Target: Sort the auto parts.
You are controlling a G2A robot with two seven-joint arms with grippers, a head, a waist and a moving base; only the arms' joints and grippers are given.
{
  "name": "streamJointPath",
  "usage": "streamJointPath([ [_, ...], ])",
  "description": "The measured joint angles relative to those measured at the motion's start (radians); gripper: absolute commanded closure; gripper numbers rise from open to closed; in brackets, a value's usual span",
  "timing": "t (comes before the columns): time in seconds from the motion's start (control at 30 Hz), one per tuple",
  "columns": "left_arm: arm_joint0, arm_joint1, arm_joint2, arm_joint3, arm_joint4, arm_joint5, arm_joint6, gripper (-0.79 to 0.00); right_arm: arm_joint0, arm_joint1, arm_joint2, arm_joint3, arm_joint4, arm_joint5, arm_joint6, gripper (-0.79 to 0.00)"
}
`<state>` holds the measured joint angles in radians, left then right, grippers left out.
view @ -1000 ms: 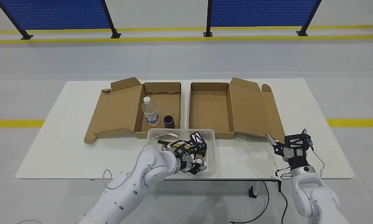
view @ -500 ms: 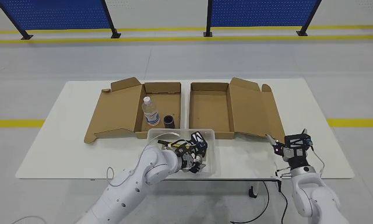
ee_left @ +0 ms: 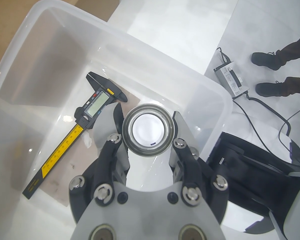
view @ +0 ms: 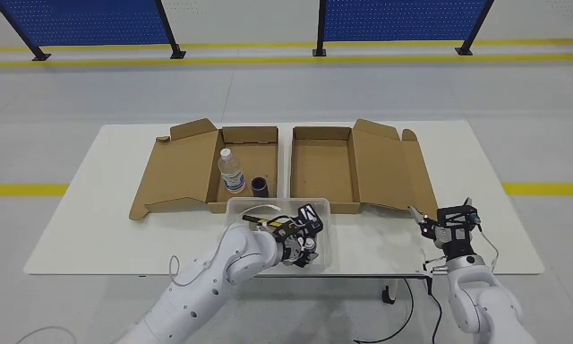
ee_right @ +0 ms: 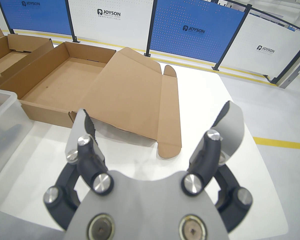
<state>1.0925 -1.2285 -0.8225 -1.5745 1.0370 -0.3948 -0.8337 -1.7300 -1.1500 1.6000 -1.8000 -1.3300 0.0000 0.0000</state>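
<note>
A clear plastic bin (ee_left: pixel 210 83) stands at the table's front edge, and my left gripper (ee_left: pixel 147 128) is inside it, shut on a round metal can (ee_left: pixel 147 146). The can sits between the two fingertips with its closed end facing the camera. In the top view the left gripper (view: pixel 303 236) is over the bin's (view: pixel 269 202) right half. A digital caliper (ee_left: pixel 95 103) with a yellow scale lies on a brown card on the bin floor beside the can. My right gripper (ee_right: pixel 156 118) is open and holds nothing above the table's front right (view: pixel 445 220).
Two open cardboard boxes lie behind the bin. The left box (view: pixel 269 138) holds a plastic bottle (view: pixel 231 171) and a black cylinder (view: pixel 259 185). The right box (view: pixel 322 169) (ee_right: pixel 62 81) has its flap spread toward the right gripper.
My left gripper has shifted slightly inside the bin. The right arm has not moved.
</note>
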Motion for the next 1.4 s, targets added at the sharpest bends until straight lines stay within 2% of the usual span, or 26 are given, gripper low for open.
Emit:
streamJointPath([
  [0.33,0.003,0.003,-0.012,-0.020,0.019,-0.006,0.027,0.000,0.000,0.000,0.000,0.000,0.000,0.000,0.000,-0.785],
  [0.7,0.037,0.021,-0.068,-0.096,0.046,-0.013,0.049,0.000,0.000,0.000,0.000,0.000,0.000,0.000,0.000,-0.785],
  [0.83,0.061,0.031,-0.112,-0.134,0.043,-0.008,0.058,0.000,0.000,0.000,0.000,0.000,0.000,0.000,0.000,-0.785],
  [1.13,0.155,0.064,-0.232,-0.276,0.056,-0.020,0.030,0.000,0.000,0.000,0.000,0.000,0.000,0.000,0.000,-0.785],
  [1.4,0.298,0.095,-0.383,-0.409,0.079,0.009,0.067,0.000,0.000,0.000,0.000,0.000,0.000,0.000,0.000,-0.785],
])
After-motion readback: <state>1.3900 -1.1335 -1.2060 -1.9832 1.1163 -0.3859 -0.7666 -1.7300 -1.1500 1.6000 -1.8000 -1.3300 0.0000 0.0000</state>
